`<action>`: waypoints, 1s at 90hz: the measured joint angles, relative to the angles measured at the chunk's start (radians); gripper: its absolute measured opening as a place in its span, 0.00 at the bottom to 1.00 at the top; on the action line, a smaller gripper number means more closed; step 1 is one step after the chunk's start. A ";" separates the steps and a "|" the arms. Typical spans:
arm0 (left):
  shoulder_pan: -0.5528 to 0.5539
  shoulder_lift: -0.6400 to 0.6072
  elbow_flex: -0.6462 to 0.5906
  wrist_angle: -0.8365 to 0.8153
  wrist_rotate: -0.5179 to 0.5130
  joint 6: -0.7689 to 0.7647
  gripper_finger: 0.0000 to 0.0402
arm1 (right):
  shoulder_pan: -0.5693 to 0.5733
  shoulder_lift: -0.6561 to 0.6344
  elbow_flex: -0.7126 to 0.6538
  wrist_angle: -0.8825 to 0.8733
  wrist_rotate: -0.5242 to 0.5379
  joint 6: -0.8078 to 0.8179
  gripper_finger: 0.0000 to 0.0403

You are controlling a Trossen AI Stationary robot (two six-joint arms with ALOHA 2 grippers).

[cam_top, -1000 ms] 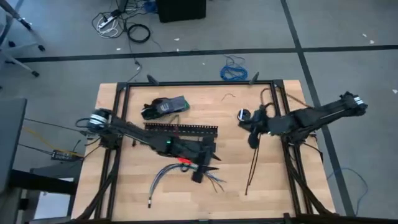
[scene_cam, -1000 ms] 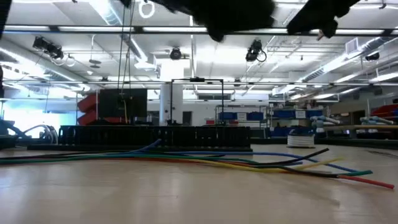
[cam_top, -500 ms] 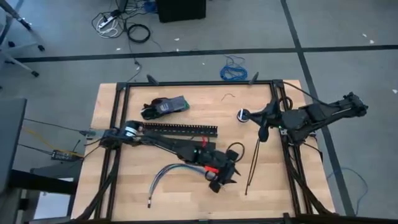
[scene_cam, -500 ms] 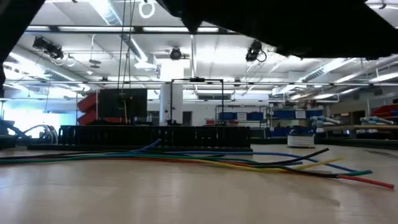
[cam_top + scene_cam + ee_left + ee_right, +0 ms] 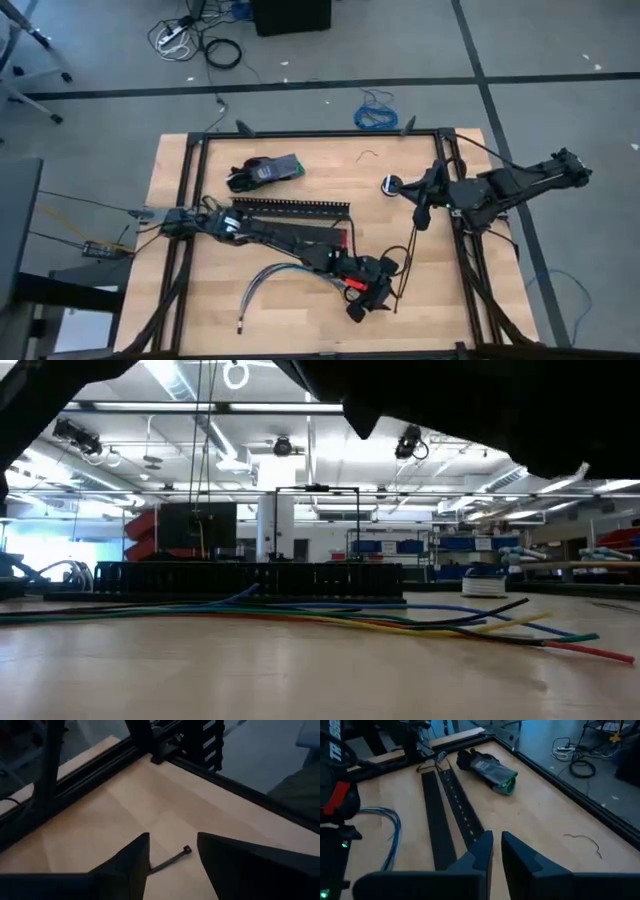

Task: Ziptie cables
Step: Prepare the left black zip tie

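The cables (image 5: 272,279) lie loose on the wooden table near its middle; the low view shows them as coloured strands (image 5: 300,615). The zipties (image 5: 405,265) are thin black strips lying flat toward the table's right side. My left gripper (image 5: 372,300) is open just above the table beside their near end. In the left wrist view one ziptie's head end (image 5: 175,857) shows on the wood between the open fingers, untouched (image 5: 172,870). My right gripper (image 5: 421,212) hovers slightly open above the zipties' far end, with nothing between its fingers (image 5: 496,851).
A long black slotted channel (image 5: 290,207) lies across the table's middle. A dark device (image 5: 265,172) sits at the far left, with a small roll (image 5: 390,184) and a curled wire scrap (image 5: 368,154) at the far side. A black frame rail (image 5: 320,133) borders the table.
My left gripper has swept from above the cables toward the table's right and near edges, ending beside the zipties' near end. My right gripper has drawn back a little toward the far right edge. The cables and zipties lie as before.
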 joint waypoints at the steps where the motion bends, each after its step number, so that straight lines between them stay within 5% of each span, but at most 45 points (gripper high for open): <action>1: -0.001 0.004 0.003 -0.001 0.002 -0.007 0.40 | 0.000 0.000 0.000 0.000 0.000 0.000 0.09; 27: -0.042 0.049 0.039 0.007 0.032 -0.041 0.40 | -0.003 0.001 0.000 0.000 0.000 0.035 0.09; 50: -0.050 0.061 0.040 0.049 -0.071 0.027 0.40 | -0.003 0.001 0.000 0.003 0.000 0.044 0.09; 90: -0.048 0.115 0.039 0.117 -0.107 0.036 0.40 | -0.006 0.001 0.000 0.009 0.001 0.045 0.09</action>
